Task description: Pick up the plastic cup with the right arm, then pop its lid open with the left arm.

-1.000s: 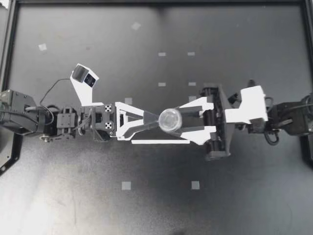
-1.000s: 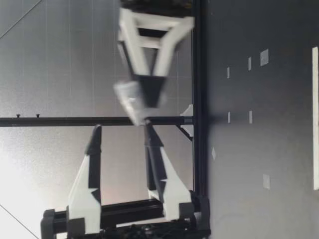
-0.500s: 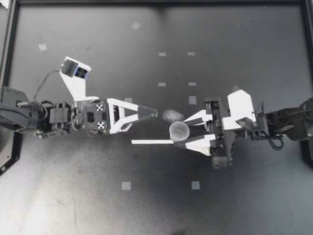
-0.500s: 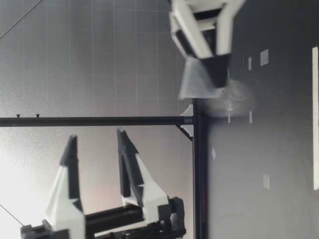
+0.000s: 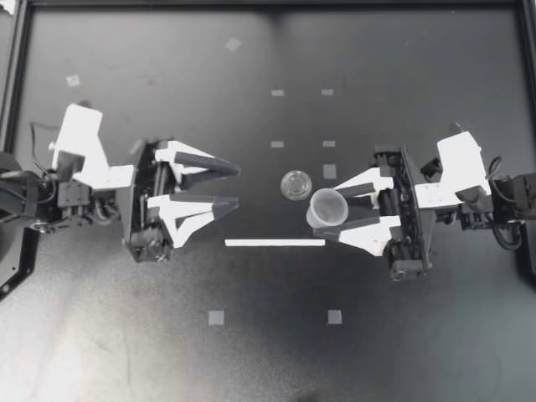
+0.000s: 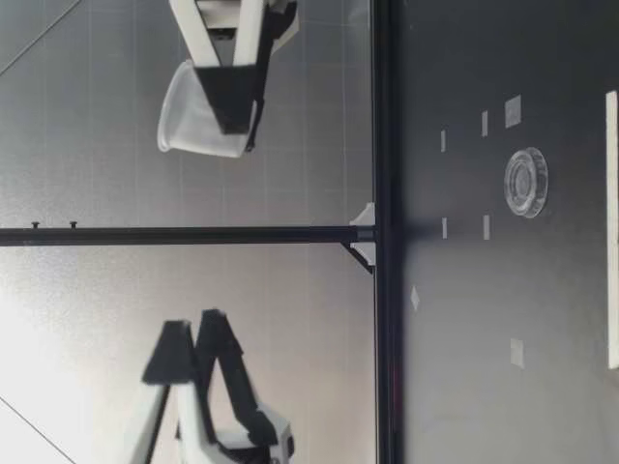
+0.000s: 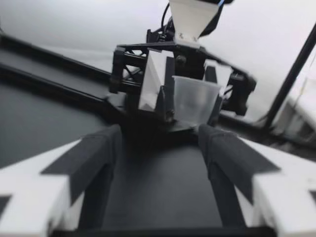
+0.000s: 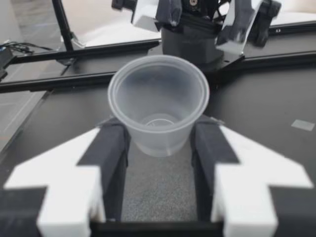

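Top view showed my right gripper [image 5: 328, 214] clamped on a clear cup [image 5: 327, 207], one finger on each side of its lower wall. That low grip seemed to be why the rim stayed free and the mouth faced up. The cup hung just beside the lid [image 5: 295, 185] and, as the low view showed, well above it, with the cup [image 6: 203, 121] high in the air and the lid [image 6: 525, 182] flat on the table [image 5: 126, 335].

My left gripper [image 5: 237, 186] stood open and empty, well apart from the lid on the side away from the cup, fingers pointing toward it. From the left wrist, the cup [image 7: 195, 98] sat upright ahead, between the spread fingers [image 7: 98, 148].

A white strip [image 5: 275, 243] lay near the lid without touching it, and a tape square [image 5: 329, 171] sat just beside it. Bare table surrounded the lid otherwise, with the table's edges far from it, so I judged there was free room on every side.
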`<act>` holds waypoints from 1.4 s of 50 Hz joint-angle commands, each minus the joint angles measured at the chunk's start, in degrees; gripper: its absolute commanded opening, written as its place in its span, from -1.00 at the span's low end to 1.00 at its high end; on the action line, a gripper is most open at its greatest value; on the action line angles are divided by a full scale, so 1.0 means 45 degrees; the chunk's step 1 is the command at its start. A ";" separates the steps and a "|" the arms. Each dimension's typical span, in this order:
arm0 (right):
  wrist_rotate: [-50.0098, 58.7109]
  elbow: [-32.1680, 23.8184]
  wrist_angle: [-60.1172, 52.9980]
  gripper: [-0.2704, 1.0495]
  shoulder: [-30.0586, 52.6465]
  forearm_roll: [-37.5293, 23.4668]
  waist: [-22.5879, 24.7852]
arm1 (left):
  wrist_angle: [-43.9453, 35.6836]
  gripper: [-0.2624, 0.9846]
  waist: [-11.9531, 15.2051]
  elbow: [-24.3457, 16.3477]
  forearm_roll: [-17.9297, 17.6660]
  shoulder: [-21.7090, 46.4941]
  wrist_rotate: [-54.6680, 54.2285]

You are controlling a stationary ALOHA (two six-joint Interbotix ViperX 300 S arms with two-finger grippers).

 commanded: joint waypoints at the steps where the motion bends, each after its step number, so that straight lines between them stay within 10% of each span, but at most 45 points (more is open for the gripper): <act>1: 0.0039 -0.0137 -0.0059 0.03 -0.0117 0.0020 0.0059 | -0.0059 0.38 0.0059 -0.0020 0.0039 -0.0234 0.0664; 17: 0.0059 -0.0254 -0.0059 0.03 0.0352 0.0039 0.0059 | 0.4180 0.38 0.0039 -0.1113 0.0059 -0.0176 0.1172; 70: 0.0078 -0.0273 0.0039 0.03 0.0547 0.0039 0.0078 | 0.4199 0.38 0.0039 -0.1191 0.0098 -0.0137 0.1680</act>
